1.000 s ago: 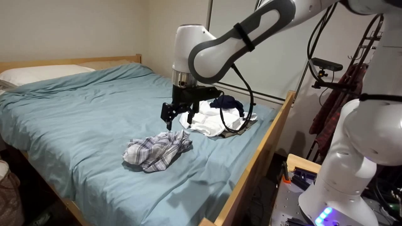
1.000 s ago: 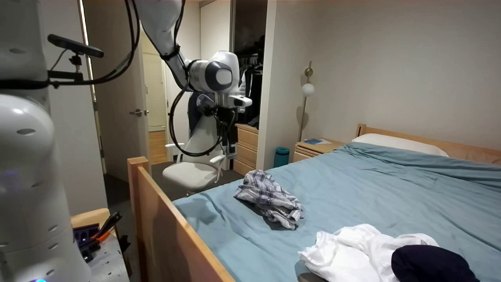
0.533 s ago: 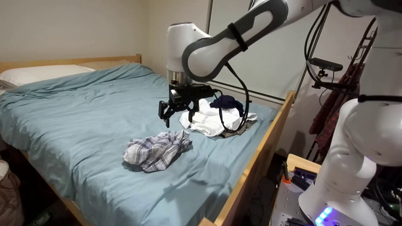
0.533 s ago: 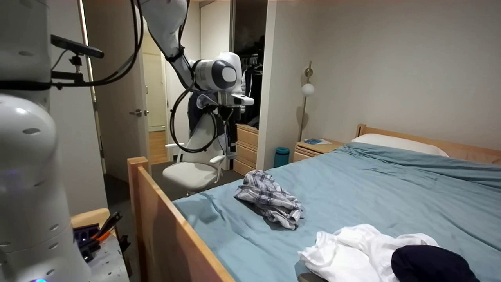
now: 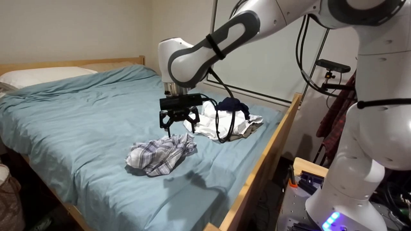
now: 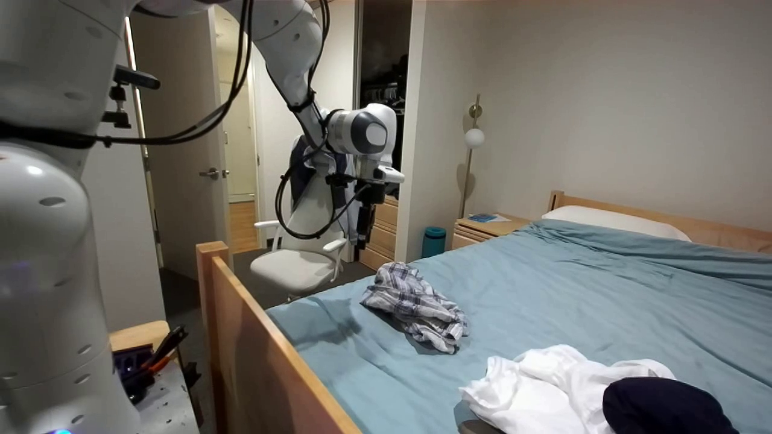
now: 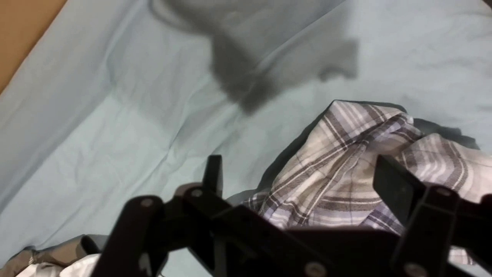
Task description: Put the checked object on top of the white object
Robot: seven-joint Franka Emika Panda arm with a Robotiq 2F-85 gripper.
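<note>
The bedspread point(image 5: 93, 118) is spreading beneath wide-parted fingers point(image 7: 396, 188), which are holding and seemingly touching nothing. Below them, off-centre, the checked shirt point(image 7: 334, 173) is lying; farther out, the white cloth point(image 6: 537, 392) is resting. The pick-up is seemingly pending, the next move probably calling for centring and lowering.

In an exterior view lies one checked cloth point(image 5: 160, 155); toward its two o'clock, one white cloth point(image 5: 224, 123), one navy cloth point(image 5: 234, 105), one brown cloth point(image 5: 249, 131). One claw point(image 5: 181, 134) bears two fingers point(image 7: 396, 188).
</note>
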